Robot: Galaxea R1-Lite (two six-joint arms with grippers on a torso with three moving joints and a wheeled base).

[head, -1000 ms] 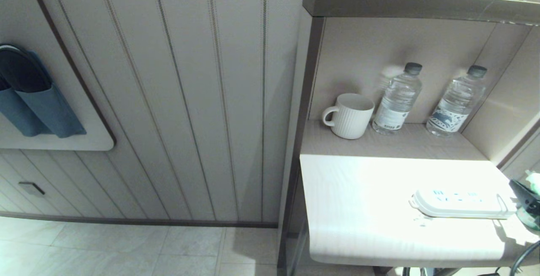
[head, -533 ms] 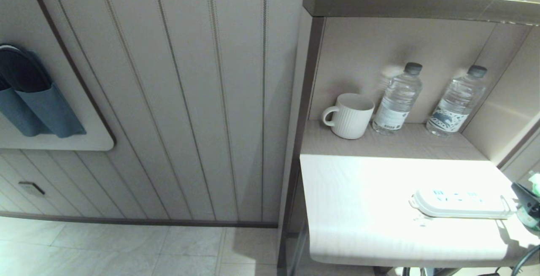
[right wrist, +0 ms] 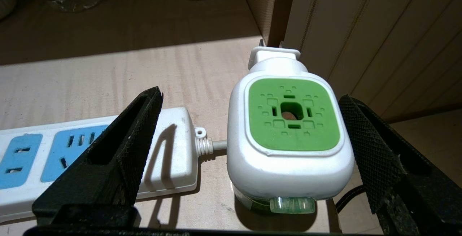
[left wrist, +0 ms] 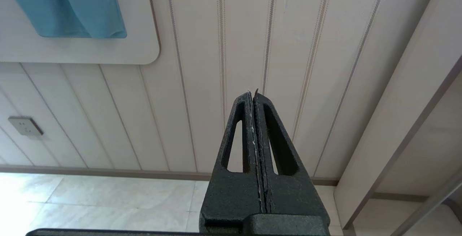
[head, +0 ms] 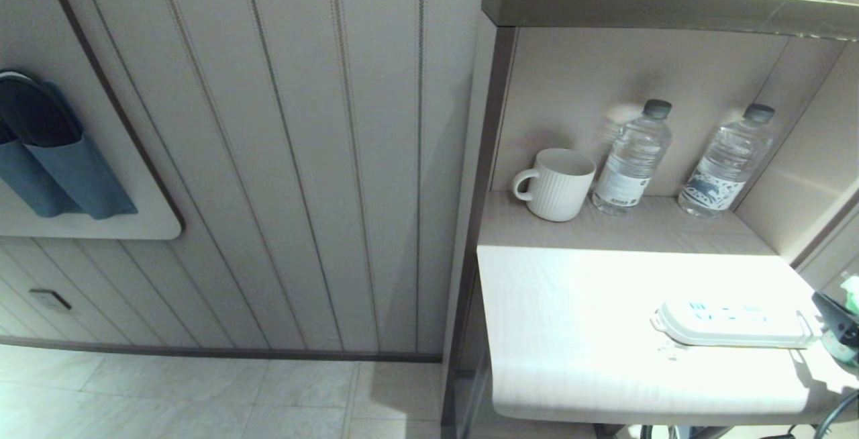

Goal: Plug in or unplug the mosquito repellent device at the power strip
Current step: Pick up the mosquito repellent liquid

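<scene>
The pale wooden bench (head: 570, 331) juts out from a brown-framed shelf unit, its front part lit bright and its back part, under the upper shelf (head: 671, 13), lying in shade. On the lit part the white power strip (head: 731, 323) lies flat toward the right side, blue socket faces up, and just past its cord end the mosquito repellent device (right wrist: 290, 138) stands upright on the bench, unplugged, close to the right edge. In the shaded recess a white ribbed mug (head: 557, 184) stands at the left with two clear water bottles (head: 632, 157) to its right, all upright.
</scene>
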